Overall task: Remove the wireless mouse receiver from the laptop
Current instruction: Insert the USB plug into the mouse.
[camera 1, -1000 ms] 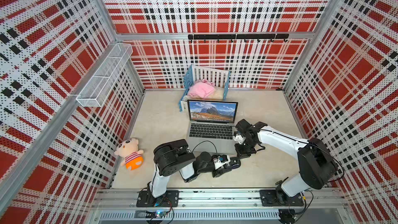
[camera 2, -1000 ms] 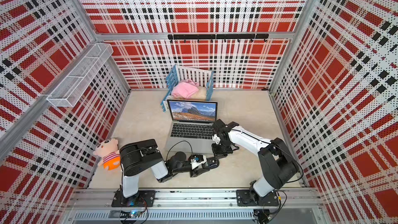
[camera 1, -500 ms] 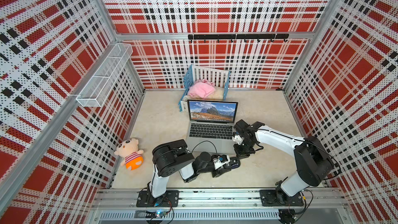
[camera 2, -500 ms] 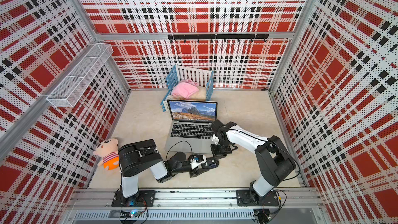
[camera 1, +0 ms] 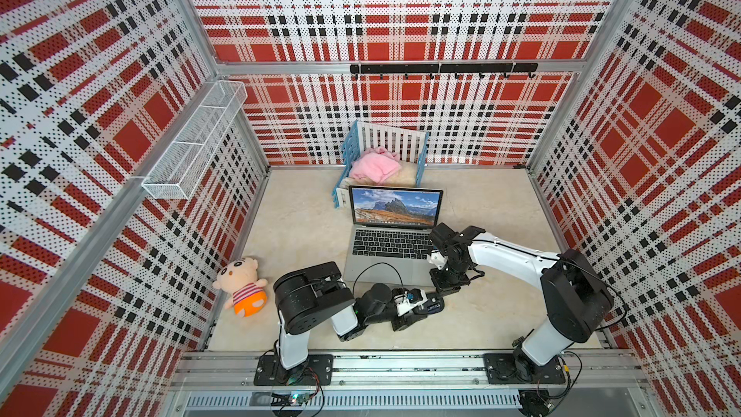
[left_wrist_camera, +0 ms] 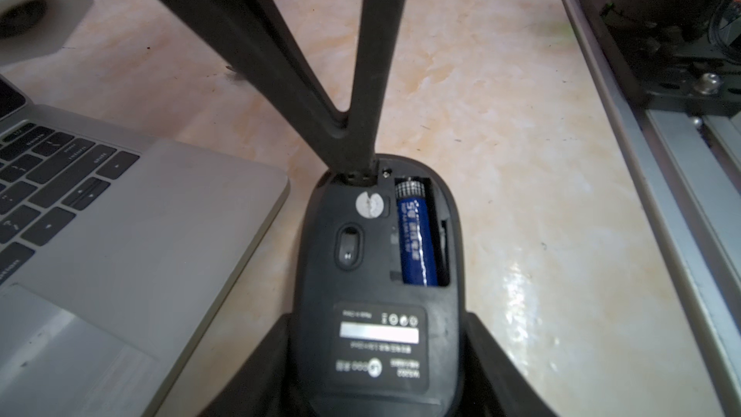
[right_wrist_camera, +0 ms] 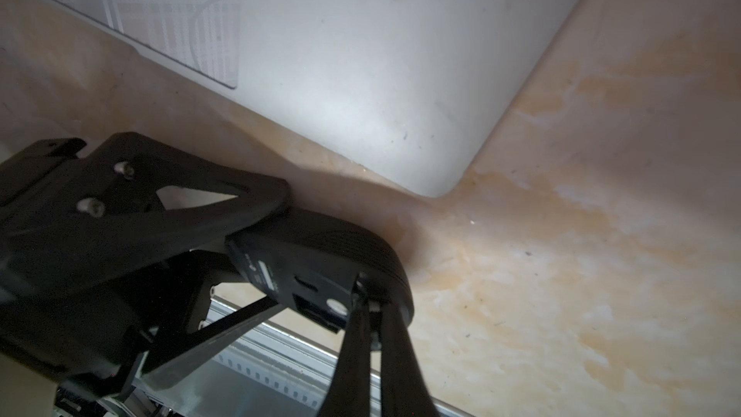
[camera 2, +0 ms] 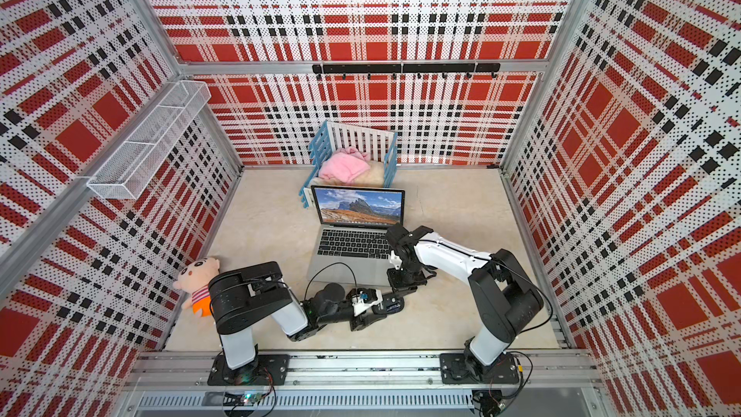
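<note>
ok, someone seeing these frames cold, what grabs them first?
Probably the loud red plaid walls, then the laptop open mid-floor with a mountain scene glowing on its screen. Just in front of it, the left gripper holds a black mouse belly-up, blue battery exposed, while the right gripper, shut, pokes its tips into the mouse's end.

The laptop has a matt, brushed silver metal shell with faint smudges and matt black plastic keys; its screen looks glossy. The mouse, belly up at the lower middle of the left wrist view, is matt black plastic carrying a glossy blue battery. The worktop is polished cream stone-look, shiny with glare. The fingers are dull, slightly grainy black plastic. The frame rail is bare aluminium.
</note>
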You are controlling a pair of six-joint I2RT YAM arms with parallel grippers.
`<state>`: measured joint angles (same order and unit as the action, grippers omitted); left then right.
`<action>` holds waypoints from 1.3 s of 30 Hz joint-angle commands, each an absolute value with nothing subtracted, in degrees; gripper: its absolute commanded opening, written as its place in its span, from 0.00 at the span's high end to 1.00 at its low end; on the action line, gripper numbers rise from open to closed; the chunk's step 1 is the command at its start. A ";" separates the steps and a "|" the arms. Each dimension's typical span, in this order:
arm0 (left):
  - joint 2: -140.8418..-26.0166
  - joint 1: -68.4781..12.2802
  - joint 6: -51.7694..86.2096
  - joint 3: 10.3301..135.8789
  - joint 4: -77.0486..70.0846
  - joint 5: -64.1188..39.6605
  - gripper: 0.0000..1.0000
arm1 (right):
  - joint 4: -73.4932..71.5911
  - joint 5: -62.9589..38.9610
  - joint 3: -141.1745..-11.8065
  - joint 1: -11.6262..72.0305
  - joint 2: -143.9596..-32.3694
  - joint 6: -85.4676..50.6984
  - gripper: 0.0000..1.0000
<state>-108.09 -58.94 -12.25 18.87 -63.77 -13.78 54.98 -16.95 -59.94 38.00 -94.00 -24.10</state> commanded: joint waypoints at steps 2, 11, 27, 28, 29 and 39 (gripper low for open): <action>-108.54 -59.33 -13.10 18.90 -60.95 -12.74 0.57 | 50.91 -19.03 -58.79 38.85 -94.66 -25.62 1.00; -108.90 -59.50 -13.08 18.90 -60.96 -12.70 0.57 | 50.71 -19.29 -58.82 38.94 -94.39 -26.02 0.84; -109.26 -59.46 -13.10 18.81 -60.90 -12.53 0.57 | 51.99 -16.87 -58.47 38.94 -93.13 -25.91 0.70; -109.34 -59.56 -13.10 18.81 -60.89 -12.61 0.57 | 52.40 -16.17 -58.40 38.94 -92.85 -25.83 0.69; -109.28 -59.52 -13.10 18.81 -60.91 -12.70 0.57 | 52.60 -15.83 -58.32 38.94 -92.70 -25.70 0.69; -109.64 -59.50 -13.09 18.90 -60.96 -12.87 0.57 | 53.44 -12.29 -59.32 38.78 -91.02 -26.17 0.68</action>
